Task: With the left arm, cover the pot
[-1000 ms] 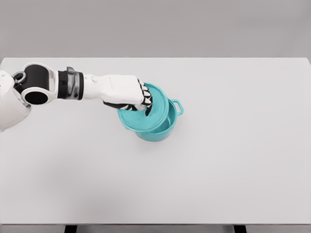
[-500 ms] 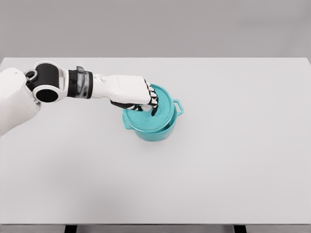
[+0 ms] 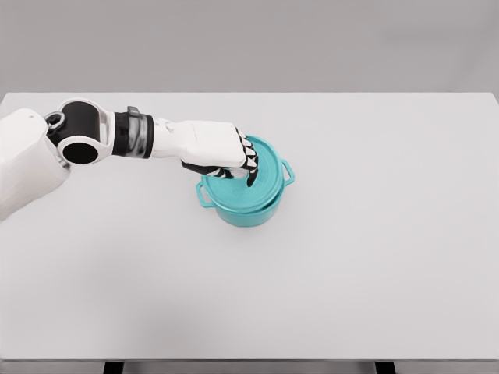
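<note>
Left arm enters from 9 o'clock, white shell with a black-and-grey wrist cuff, forearm running almost level toward the middle of the pale grey desk [image 3: 374, 265]. Left robot hand [image 3: 222, 152] sits palm-down over the round teal lid [image 3: 251, 185], fingers [image 3: 251, 165] curled downward onto the lid's centre, apparently gripping its knob; the knob itself is hidden under the fingers.

The lid lies flat on the round teal pot [image 3: 248, 212] and covers the opening. Two small loop handles of the pot show, one at about 2 o'clock, one at about 8 o'clock. The pot stands a little toward 11 o'clock of the desk's centre.

Against half a second ago: the lid was then tilted and offset toward 10 o'clock, with part of the pot's rim exposed at 4 o'clock; now it is level and centred. The hand has shifted slightly toward 3 o'clock, and the shoulder with it. Right arm not seen.
</note>
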Available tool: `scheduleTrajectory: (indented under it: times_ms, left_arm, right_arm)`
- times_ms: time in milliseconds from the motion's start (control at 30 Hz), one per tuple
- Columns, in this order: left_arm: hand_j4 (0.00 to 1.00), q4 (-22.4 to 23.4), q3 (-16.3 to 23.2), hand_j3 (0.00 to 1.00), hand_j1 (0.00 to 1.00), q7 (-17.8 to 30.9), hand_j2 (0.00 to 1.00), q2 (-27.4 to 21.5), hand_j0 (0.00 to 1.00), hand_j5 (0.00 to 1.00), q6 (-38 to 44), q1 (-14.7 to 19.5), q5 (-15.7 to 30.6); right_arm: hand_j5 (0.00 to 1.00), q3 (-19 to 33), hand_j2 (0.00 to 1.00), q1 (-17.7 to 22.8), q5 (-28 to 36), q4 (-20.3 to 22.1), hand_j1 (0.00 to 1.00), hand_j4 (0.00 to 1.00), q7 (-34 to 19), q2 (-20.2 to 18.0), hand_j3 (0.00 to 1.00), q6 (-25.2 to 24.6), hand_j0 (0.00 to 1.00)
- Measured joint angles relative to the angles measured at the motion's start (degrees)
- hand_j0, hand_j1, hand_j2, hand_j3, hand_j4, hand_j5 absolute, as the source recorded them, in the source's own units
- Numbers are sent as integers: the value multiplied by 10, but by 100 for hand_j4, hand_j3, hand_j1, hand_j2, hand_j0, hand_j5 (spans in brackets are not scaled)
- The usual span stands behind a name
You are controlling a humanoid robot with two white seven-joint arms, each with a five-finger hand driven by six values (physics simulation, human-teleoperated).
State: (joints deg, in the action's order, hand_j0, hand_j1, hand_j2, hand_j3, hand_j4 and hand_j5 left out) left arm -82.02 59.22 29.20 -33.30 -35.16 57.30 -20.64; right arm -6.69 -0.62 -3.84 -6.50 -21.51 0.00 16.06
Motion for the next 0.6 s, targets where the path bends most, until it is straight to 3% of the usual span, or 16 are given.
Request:
scheduleTrajectory:
  times_ms: [600]
  left_arm:
    - [55, 8, 0, 55, 55, -1, 55, 6, 55, 55, 0, 2, -1]
  right_arm:
    - [100, 0, 100, 0, 0, 0, 100, 100, 0, 0, 100, 0, 100]
